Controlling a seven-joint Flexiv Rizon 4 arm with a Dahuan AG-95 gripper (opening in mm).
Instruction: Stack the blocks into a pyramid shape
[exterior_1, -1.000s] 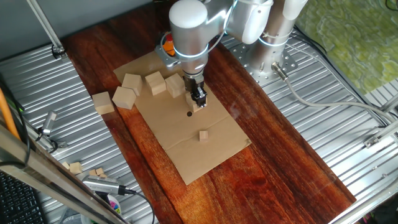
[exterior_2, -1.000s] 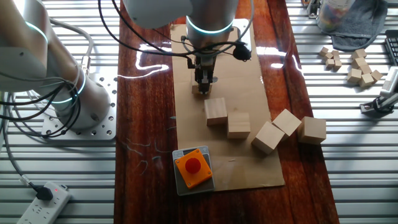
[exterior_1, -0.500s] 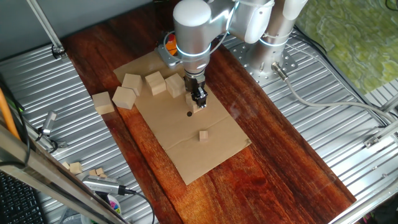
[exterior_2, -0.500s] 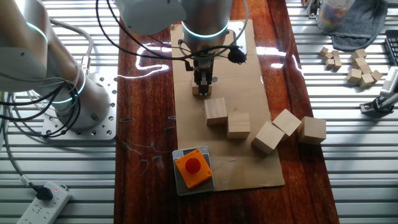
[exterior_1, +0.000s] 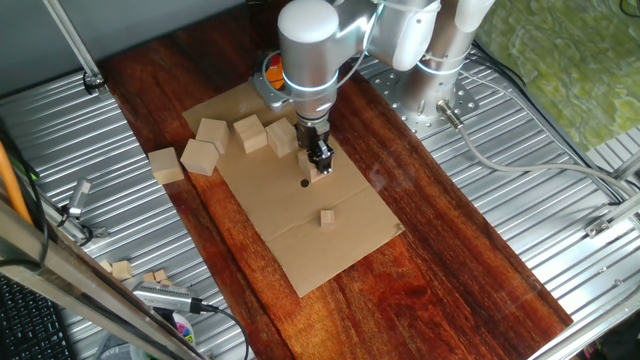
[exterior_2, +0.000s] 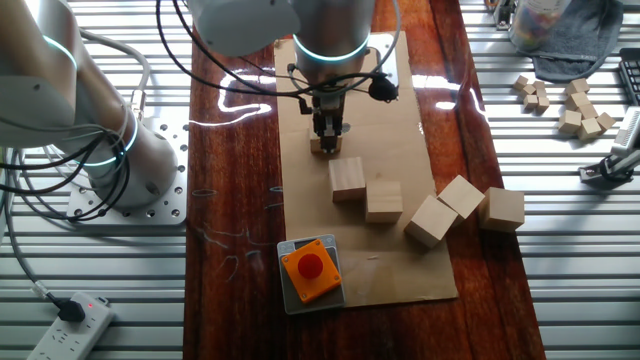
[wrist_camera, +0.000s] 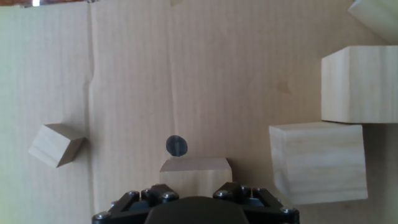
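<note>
**Pyramid status: no stacking done**

The pale wooden cubes (exterior_2: 350, 180) lie singly on and beside the flat brown cardboard sheet (exterior_2: 400, 270) atop the dark wood counter (exterior_2: 235, 240); none is stacked. The pincer (exterior_2: 322, 140) stands low, clamped on a small wooden block (wrist_camera: 195, 172). All placement remains.

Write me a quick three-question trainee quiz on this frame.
1. How many big wooden cubes lie free, away from the claw?
2. True or false: one cube already sits on top of another.
3. Where is the dark dot in the hand view? A) on the cardboard sheet, just beyond the small block at the claw. B) on a cube's top face. C) on the bare wood.

Key: 1) five. 2) false, all lie flat in a single layer. 3) A.
</note>
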